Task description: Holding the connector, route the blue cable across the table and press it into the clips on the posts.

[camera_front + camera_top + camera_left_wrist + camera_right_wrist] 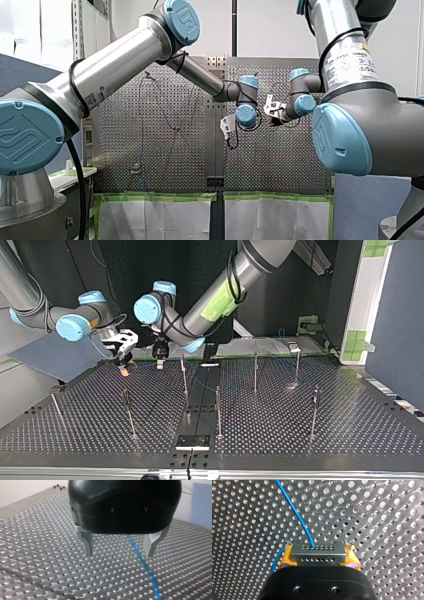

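My right gripper (319, 562) is shut on a grey metal connector (317, 552), held between its yellow pads (287, 558). The blue cable (294, 510) leaves the connector and runs ahead over the perforated table (374, 517). My left gripper (120, 553) hangs just above the table with its metal fingers (87, 543) open. The blue cable (143, 562) lies on the table between them, nearer one finger, untouched. In the top view my right gripper (123, 366) and my left gripper (160, 361) hang close together at the far side. Thin posts (184, 376) stand across the table.
More posts (218, 412) (255, 372) (314, 412) (129, 415) stand spread over the table (350, 435). A black plate (192, 441) lies at the top view's near edge. A blue panel (395, 315) stands at that view's right.
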